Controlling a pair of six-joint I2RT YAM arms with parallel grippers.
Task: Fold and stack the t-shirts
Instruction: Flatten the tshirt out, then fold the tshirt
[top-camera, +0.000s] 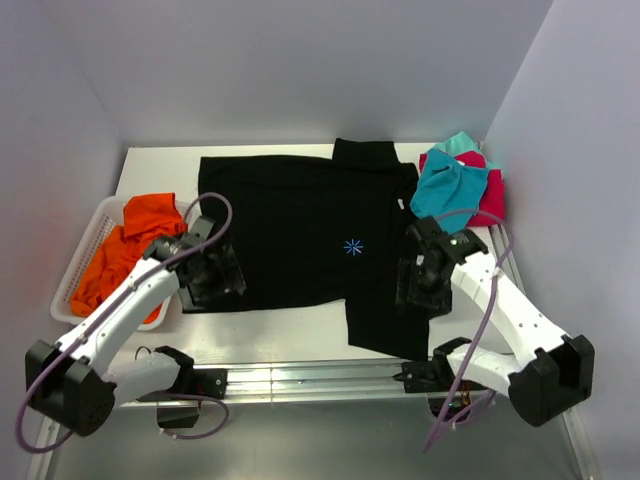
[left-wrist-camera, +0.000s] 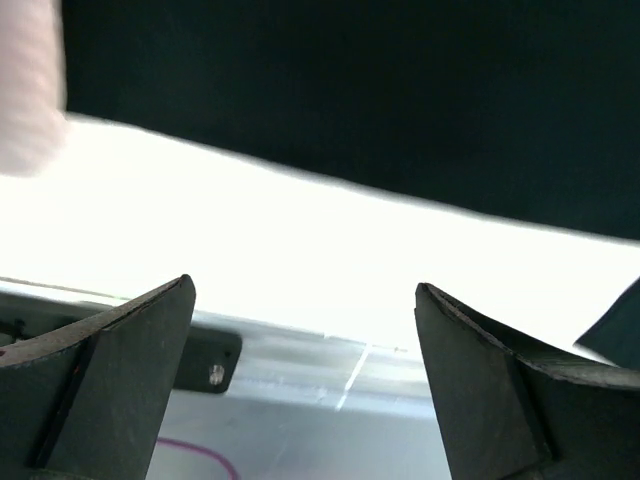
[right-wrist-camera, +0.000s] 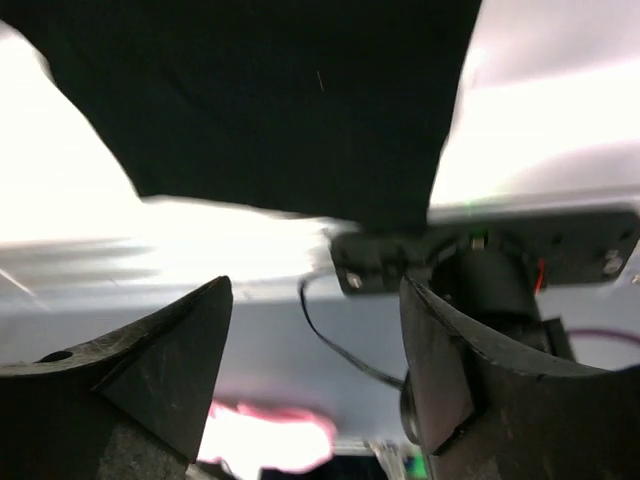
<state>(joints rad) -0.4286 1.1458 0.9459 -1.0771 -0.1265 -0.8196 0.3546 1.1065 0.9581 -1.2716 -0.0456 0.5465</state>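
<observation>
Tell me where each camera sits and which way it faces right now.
Top: above and behind the arms, looking down at the table; both arms show, flanking the black shirt.
Left wrist: on the left arm, looking down past its open fingers at the shirt's edge, bare table and the rail.
Right wrist: on the right arm, looking past its open fingers at the shirt's corner and a black bracket.
Shared: all three see the black shirt.

Five shirts: one black shirt (top-camera: 290, 230) in the middle, one orange shirt (top-camera: 130, 250) at left, one teal shirt (top-camera: 450, 185), one mint-green shirt and one pink-red shirt (top-camera: 492, 200) at far right. One basket (top-camera: 66, 290). Two grippers: left gripper (left-wrist-camera: 305, 385), right gripper (right-wrist-camera: 315, 375).
</observation>
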